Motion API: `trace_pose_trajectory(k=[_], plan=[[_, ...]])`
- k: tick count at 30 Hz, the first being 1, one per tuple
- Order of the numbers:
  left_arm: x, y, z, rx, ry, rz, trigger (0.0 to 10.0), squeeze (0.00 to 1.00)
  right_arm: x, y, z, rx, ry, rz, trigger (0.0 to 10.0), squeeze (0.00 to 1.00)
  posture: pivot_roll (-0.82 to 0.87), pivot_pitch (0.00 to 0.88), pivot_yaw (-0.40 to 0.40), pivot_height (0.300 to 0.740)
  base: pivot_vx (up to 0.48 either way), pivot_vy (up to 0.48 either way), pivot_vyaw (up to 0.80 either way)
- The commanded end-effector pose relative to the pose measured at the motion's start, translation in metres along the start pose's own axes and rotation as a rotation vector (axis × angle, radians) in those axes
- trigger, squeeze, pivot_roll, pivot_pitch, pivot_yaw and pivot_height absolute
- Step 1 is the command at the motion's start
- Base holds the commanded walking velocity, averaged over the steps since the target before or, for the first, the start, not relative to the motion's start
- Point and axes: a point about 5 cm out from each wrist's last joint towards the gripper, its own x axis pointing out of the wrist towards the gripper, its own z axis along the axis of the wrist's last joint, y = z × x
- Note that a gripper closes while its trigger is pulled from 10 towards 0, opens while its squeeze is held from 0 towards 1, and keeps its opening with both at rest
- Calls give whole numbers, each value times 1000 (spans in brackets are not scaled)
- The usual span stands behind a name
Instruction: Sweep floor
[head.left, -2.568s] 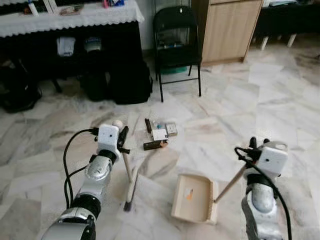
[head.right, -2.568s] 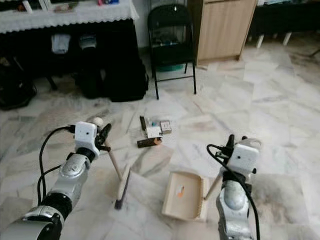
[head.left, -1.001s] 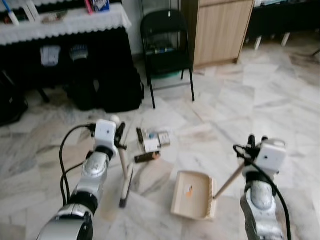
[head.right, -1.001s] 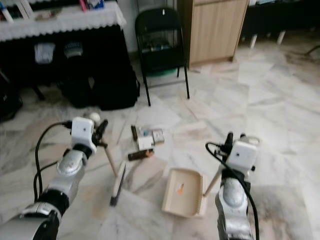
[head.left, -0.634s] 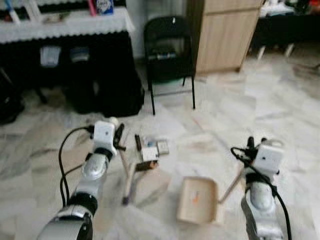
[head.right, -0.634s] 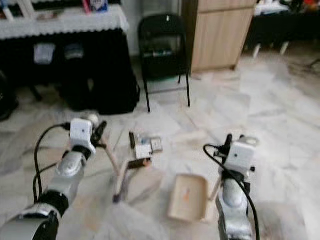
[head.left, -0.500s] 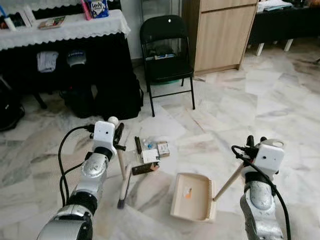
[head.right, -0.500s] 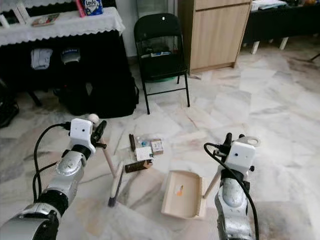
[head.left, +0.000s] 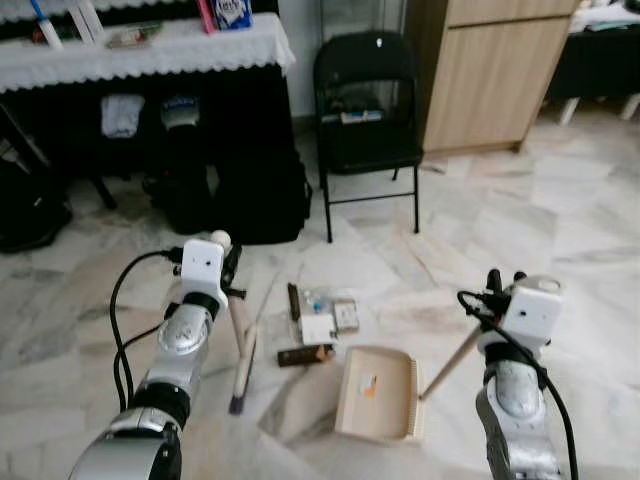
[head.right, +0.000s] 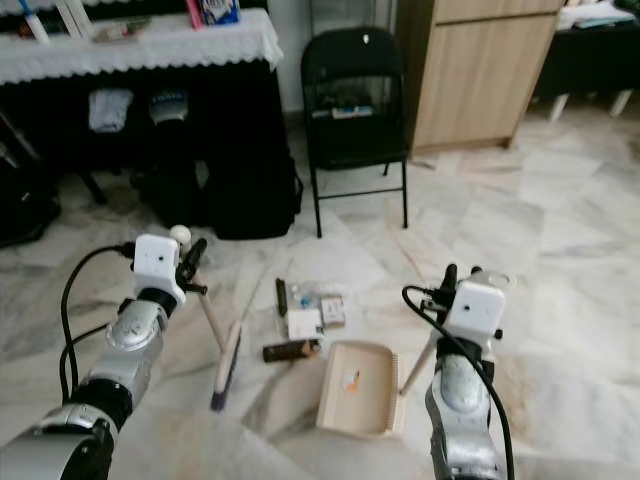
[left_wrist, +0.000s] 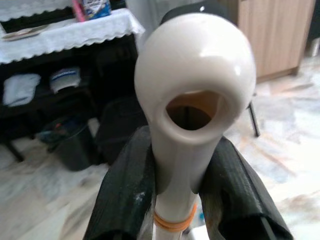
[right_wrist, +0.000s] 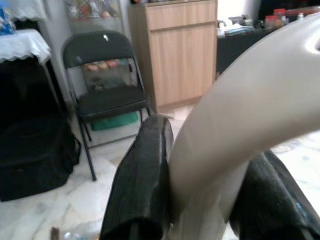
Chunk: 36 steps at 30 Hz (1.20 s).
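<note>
From my seat, the head camera has swung since half a second ago: the chair and cupboard sit further right in the picture, and the litter pile reads nearer the middle. My arms keep the same pose as before.

On the left, my left pincer (head.left: 232, 275) is clamped on the cream handle of the broom (head.left: 241, 352), both black fingers (left_wrist: 125, 190) pressed against the shaft just under its ringed knob. The broom leans down to the floor, its dark bristle head resting just left of the litter.

In the middle lies the litter (head.left: 318, 320): a dark stick-like piece, a white card, a small box and a brown wrapper, close together on the floor. Just right of it and touching the floor is the beige dustpan (head.left: 378, 394), with a small orange scrap inside it, as it had earlier.

On the right, my right pincer (head.left: 503, 290) grips the dustpan's long handle, which slants up from the pan's right edge; the fingers (right_wrist: 142, 180) hug it on both sides.

The floor (head.left: 560, 230) is pale veined marble tile. Behind, from the left: a table (head.left: 150, 45) with a white lace cloth, black bags (head.left: 262, 195) under it, a black folding chair (head.left: 367, 95), and a wooden cupboard (head.left: 490, 70).
</note>
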Motion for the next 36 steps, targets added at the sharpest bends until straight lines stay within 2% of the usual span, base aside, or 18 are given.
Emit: trace_pose_trajectory(k=[1,15,28,36], plan=[[5,11,13,11,-58,28,10000,0,4,3,12,-9,-55,10,10000,0,-157,0,63,740,345,0,0],[5,13,13,15,-57,36,10000,0,3,6,12,-8,-52,35,10000,0,-157,0,60,740,343,0,0],[4,11,11,11,-50,27,10000,0,1,8,10,-16,-44,54,10000,0,-160,0,64,740,0,0,0],[5,11,12,15,-52,26,10000,0,2,11,10,-9,-44,63,10000,0,-158,0,63,740,255,0,273]])
